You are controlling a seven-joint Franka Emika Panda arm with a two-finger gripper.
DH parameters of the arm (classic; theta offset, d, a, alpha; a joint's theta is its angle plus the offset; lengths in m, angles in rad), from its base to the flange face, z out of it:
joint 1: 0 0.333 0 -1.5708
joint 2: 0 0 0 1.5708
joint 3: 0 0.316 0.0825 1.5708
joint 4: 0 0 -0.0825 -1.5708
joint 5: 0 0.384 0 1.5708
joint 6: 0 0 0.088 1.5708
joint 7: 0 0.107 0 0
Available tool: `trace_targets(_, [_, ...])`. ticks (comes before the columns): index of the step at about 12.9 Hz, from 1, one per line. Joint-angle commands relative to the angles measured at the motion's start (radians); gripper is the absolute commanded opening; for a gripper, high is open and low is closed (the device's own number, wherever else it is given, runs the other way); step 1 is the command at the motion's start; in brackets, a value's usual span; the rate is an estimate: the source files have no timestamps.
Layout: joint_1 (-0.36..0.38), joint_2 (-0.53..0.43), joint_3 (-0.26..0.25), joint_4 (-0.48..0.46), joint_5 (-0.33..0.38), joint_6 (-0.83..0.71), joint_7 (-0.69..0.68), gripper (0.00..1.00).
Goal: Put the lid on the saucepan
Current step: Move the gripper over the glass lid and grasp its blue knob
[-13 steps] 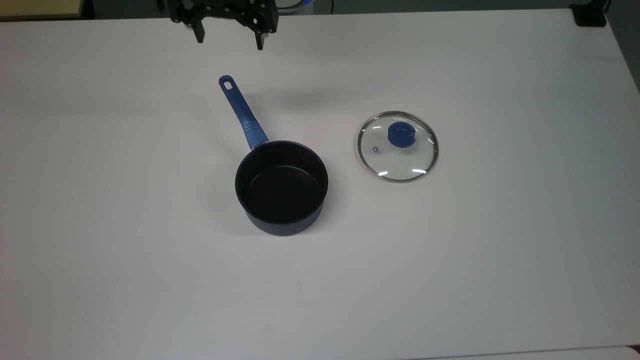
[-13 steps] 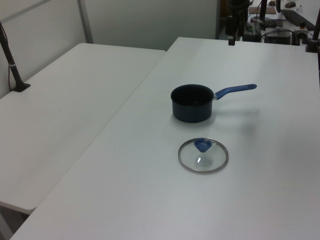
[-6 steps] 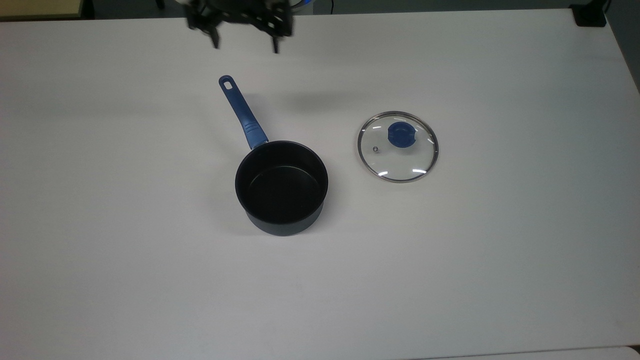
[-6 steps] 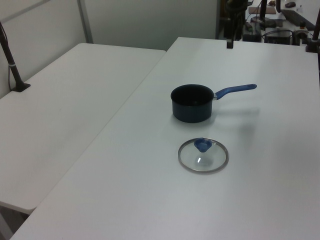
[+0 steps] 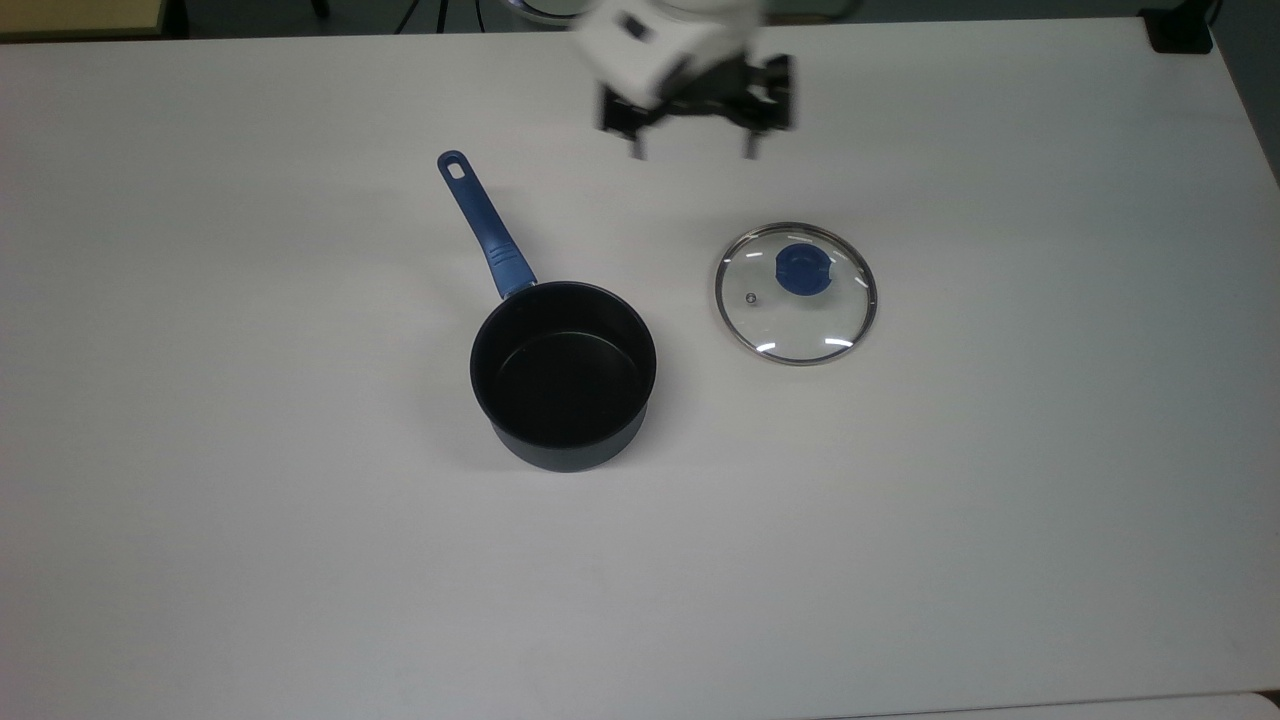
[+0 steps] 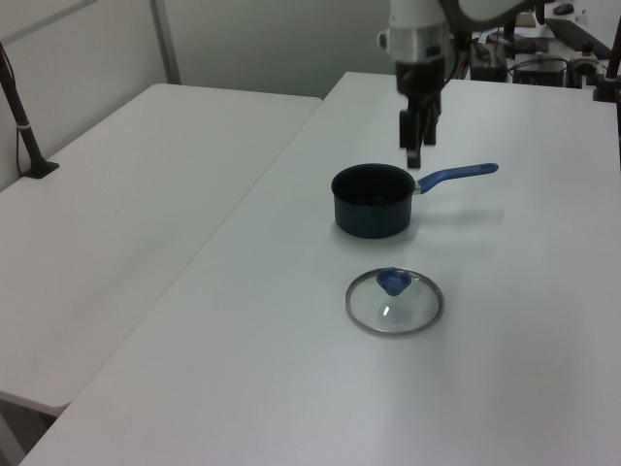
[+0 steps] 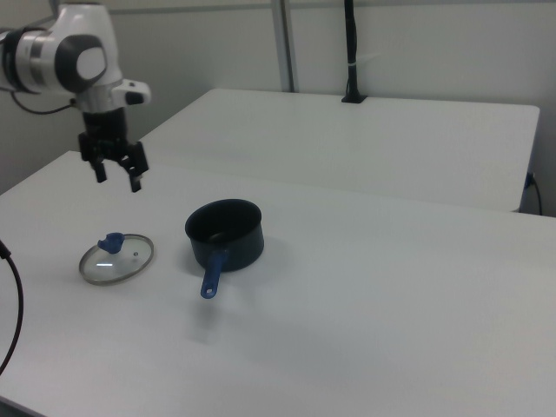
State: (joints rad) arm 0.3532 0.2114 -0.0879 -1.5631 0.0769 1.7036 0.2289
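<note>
The glass lid (image 5: 796, 293) lies flat on the white bench (image 5: 1000, 500), well apart from the saucepan (image 5: 563, 375) on the top view's right. The gripper (image 5: 694, 152) hangs above the bench short of the lid, jaws apart and empty. Judged rigid, smooth and breakable; the thin rim gives no purchase. The blue knob (image 5: 802, 270) is the sound hold.

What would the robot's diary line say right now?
phase: reaching for lid | gripper: open, empty, in the air | lid: flat on table, beside saucepan | saucepan: uncovered, empty
</note>
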Motion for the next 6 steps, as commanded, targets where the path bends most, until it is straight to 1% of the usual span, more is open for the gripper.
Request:
trace_targets(1, [0.085,0.084,-0.018,0.015,0.029,0.097,0.096,1.00])
trace_targets(2, [0.101,0.120,-0.016,0.015,0.027,0.102,0.104,1.00])
trace_targets(4, [0.118,0.161,-0.012,0.008,0.018,0.190,0.125,1.00])
trace_targets(6, [0.147,0.207,-0.009,0.005,0.014,0.208,0.142,1.00])
